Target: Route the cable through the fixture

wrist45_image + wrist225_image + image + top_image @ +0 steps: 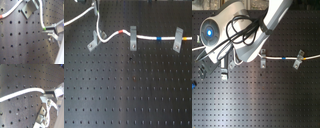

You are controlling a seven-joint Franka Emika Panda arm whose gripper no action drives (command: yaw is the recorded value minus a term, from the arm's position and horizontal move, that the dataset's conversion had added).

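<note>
Gripper (47, 30) pinches the cable (114, 35) partway along — cable runs past the fixture (94, 42), just beside it, through two upright clips (133, 38) on the perforated board (129, 90).

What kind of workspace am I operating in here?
Likely a lab test bench: a black perforated breadboard, grey clips bolted to it, and a white cable strung along them near the fixture.

Cable (146, 36) through two clips (133, 38) — fixture (94, 42) at first exterior view's left.
</note>
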